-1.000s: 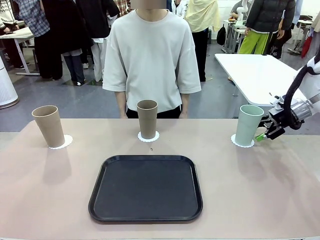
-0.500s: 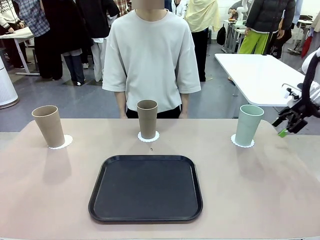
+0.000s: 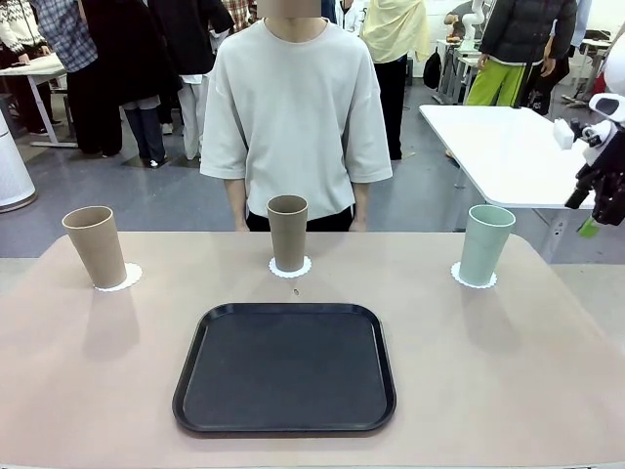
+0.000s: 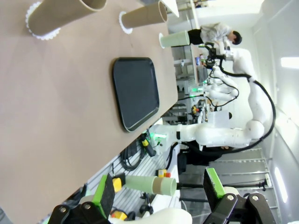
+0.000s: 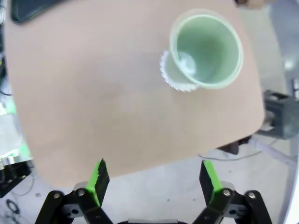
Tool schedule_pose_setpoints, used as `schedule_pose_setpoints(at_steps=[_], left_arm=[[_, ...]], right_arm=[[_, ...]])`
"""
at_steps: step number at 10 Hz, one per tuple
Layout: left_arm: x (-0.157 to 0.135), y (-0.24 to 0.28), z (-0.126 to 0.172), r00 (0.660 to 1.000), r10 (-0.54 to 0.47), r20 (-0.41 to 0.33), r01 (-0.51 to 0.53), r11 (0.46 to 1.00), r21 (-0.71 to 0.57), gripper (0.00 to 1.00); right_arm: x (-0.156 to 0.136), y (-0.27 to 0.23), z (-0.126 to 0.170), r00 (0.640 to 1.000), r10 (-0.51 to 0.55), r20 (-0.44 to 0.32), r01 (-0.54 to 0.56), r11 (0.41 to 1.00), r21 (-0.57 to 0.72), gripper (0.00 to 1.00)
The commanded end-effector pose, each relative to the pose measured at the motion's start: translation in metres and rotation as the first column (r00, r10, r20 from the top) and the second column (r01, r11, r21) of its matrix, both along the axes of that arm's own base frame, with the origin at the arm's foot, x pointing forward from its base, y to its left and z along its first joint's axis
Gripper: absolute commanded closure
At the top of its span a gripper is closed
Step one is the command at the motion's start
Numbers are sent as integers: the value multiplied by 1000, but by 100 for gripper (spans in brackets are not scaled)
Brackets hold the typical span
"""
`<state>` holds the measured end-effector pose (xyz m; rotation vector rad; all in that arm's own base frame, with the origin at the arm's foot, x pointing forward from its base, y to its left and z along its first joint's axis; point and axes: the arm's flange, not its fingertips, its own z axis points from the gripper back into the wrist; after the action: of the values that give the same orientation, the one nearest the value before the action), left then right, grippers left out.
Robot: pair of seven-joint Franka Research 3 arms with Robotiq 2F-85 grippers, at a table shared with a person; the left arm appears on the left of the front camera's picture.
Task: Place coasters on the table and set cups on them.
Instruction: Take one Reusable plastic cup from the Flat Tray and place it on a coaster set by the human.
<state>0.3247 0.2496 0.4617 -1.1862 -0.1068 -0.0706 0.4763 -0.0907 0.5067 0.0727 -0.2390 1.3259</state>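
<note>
Tray: nearest to us on the table [image 3: 88,391], we see a black tray [image 3: 284,367] lying flat at the middle, nothing on it.
Small speck: between the tray's far edge and the middle cup we see a tiny dark bit [image 3: 296,291]; we cannot tell what it is.
Left cup: a tan-brown cup [image 3: 95,245] stands upright at the far left on a white scalloped coaster [image 3: 122,278], set toward the coaster's left side.
Middle cup: a second tan-brown cup [image 3: 287,233] stands upright on its coaster [image 3: 290,267], just in front of the person.
Right cup: the mint green cup [image 3: 485,243] stands upright on its coaster [image 3: 474,277] at the far right; from the right wrist we look down into it and see it sitting off-centre on the doily.
Left end effector: in its wrist view we see the left end effector [image 4: 159,192] with its green-padded fingers spread wide, holding nothing, off the near edge of the table.
Right end effector: we see the right end effector [image 5: 153,180] open and empty, raised above the table's right edge, well apart from the green cup.
Person: a person in a pale T-shirt [image 3: 296,107] stands at the far side, arms down.
</note>
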Motion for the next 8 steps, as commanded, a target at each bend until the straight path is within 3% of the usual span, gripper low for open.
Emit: schedule_pose_setpoints(at_steps=[1, 4, 5, 6, 7, 8], left_arm=[[-1, 0, 4, 1000, 15, -11, -15, 1000, -7, 0], [-1, 0, 4, 1000, 15, -11, -15, 1000, -7, 0], [-1, 0, 4, 1000, 15, -11, -15, 1000, -7, 0], [-1, 0, 4, 1000, 15, -11, -15, 1000, -7, 0], [-1, 0, 4, 1000, 15, -11, -15, 1000, -7, 0], [-1, 0, 4, 1000, 15, -11, -15, 1000, -7, 0]], right_arm=[[-39, 28, 13, 999, 49, 19, -49, 999, -19, 0], [-69, 51, 32, 999, 35, 30, -33, 998, -55, 0], [-69, 52, 33, 995, -95, 20, 95, 995, -18, 0], [-61, 53, 37, 946, -315, 70, 311, 948, 68, 0], [-56, 53, 40, 822, -558, 110, 535, 824, 185, 0], [-56, 54, 40, 762, -633, 139, 596, 768, 234, 0]])
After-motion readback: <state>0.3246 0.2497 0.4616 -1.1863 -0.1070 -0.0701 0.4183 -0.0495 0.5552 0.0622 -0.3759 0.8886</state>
